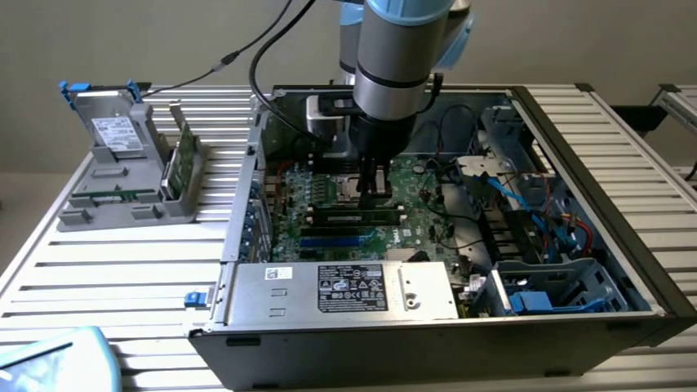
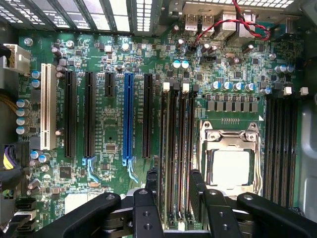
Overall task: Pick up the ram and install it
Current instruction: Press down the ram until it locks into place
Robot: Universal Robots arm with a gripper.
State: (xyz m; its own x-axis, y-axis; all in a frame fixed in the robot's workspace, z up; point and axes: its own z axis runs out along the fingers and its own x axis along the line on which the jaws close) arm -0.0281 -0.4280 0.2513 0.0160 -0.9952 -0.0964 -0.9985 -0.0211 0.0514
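Observation:
In the exterior view the ram (image 1: 354, 218), a long dark stick with a pale label, lies along a memory slot on the green motherboard (image 1: 419, 184) inside the open computer case. My gripper (image 1: 374, 193) hangs straight down just behind and above it, touching nothing that I can see. In the wrist view my gripper (image 2: 174, 182) stands open, its black fingers (image 2: 152, 182) on either side of the long memory slots (image 2: 178, 148). Nothing is held between them. Whether a stick sits in those slots I cannot tell from above.
The case walls (image 1: 610, 196) ring the board. A silver power supply (image 1: 338, 290) lies at the near edge and blue drive bays (image 1: 544, 298) at the exterior view's right. The processor socket (image 2: 230, 166) is beside the slots. A grey rack (image 1: 120, 192) outside the case holds a drive (image 1: 114, 135) and a green card (image 1: 185, 159).

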